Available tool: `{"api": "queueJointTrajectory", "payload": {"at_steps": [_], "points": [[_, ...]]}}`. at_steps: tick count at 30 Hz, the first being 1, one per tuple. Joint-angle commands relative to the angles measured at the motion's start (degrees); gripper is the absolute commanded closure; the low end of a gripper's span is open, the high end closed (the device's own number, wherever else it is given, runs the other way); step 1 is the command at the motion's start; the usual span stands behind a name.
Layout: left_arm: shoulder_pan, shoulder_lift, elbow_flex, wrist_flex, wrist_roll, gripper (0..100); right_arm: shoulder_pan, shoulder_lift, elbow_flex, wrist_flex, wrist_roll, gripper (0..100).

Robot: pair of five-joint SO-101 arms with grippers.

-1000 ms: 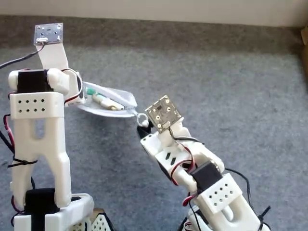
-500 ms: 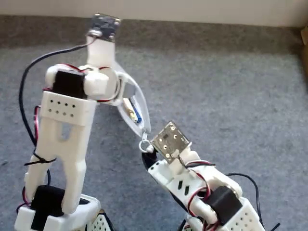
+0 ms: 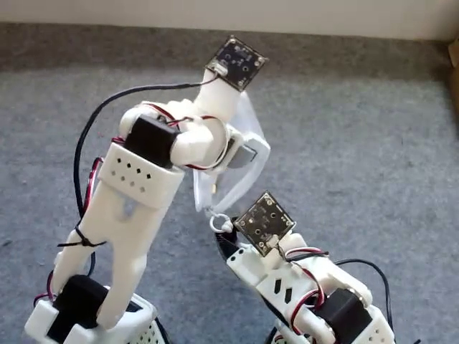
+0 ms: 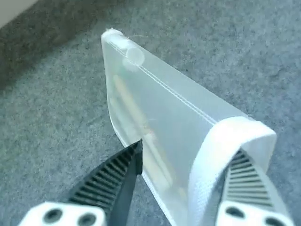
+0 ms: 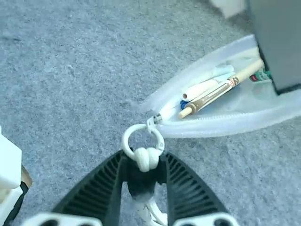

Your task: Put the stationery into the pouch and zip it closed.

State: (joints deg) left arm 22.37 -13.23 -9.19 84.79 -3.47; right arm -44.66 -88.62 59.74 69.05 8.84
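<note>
- Pouch (image 4: pixel 160 122): likely soft, light, slippery; left end effector (image 4: pixel 188 155) opening at its end.
- Right end effector (image 5: pixel 144 160) closed on zip pull (image 5: pixel 125 140); judged best hold for zipping.

we saw grey short-pile carpet (image 3: pixel 373 143) across whole floor, soft daylight on it. pale wall strip (image 3: pixel 323 14) ran along far side, carpet darker beneath. brown edge (image 3: pixel 455 64) at high view's right, unidentifiable.

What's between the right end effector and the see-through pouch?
A white ring, seen in the right wrist view. The right end effector pinches the cord knotted to the ring, and the ring is hooked to the corner of the pouch.
</note>
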Motion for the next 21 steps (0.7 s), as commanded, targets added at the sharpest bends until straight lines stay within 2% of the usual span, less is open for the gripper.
{"api": "queueJointTrajectory", "payload": {"at_steps": [1,8,12,21], "points": [[0.57,-1.01,-8.4,2.73,-0.53,71,-0.48,-1.01,-0.57,0.22,0.53,99.3],[-0.04,-1.01,-17.01,9.85,-0.62,71,-0.04,-1.1,-0.84,0.22,0.53,99.3],[-2.77,-1.01,-18.59,13.01,-0.79,71,5.23,-1.1,-1.19,-0.22,0.53,99.3],[-7.25,-4.53,-12.97,15.74,-16.09,73,13.85,-1.1,-1.27,-1.63,0.35,99.3]]}}
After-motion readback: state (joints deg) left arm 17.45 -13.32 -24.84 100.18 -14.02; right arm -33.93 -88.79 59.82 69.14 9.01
